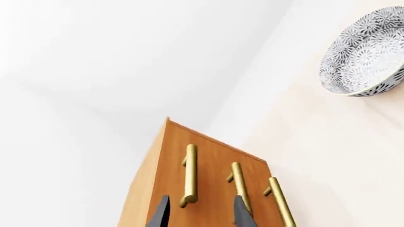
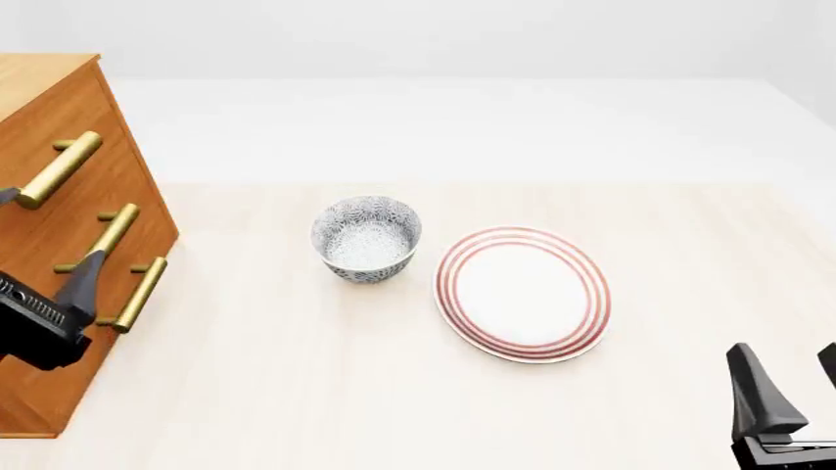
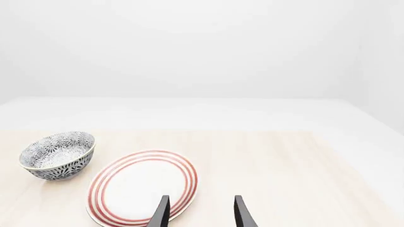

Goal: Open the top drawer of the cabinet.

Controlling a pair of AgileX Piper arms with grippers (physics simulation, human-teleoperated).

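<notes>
Both pairs of jaws stand apart with nothing between them. On the left gripper [image 1: 200, 215], the wrist view shows 2 dark fingertips spread either side of the lower end of a brass bar, not yet closed on it. The right gripper [image 3: 200, 213] hangs parted over bare table, to the right of and nearer than the red-ringed plate [image 2: 523, 292], well away from any drawer.

At the table's left edge in the front view stands the cabinet [image 2: 59, 235], its face turned toward the patterned bowl [image 2: 367, 237]. Its top drawer [image 2: 53, 127] is uppermost, carrying the highest brass handle [image 2: 59, 168], and it looks flush with the 2 drawers below, so it reads as not yet pulled.

What matters for the coming move: the left gripper is just in front of the cabinet face, far nearer than the right. In the front view it seems level with the lower handles, below the top one, though most of it is cut off at the frame edge, so I cannot be sure which bar the fingers bracket. The handle's long axis runs across the drawer front, so the fingers need to straddle it crosswise
</notes>
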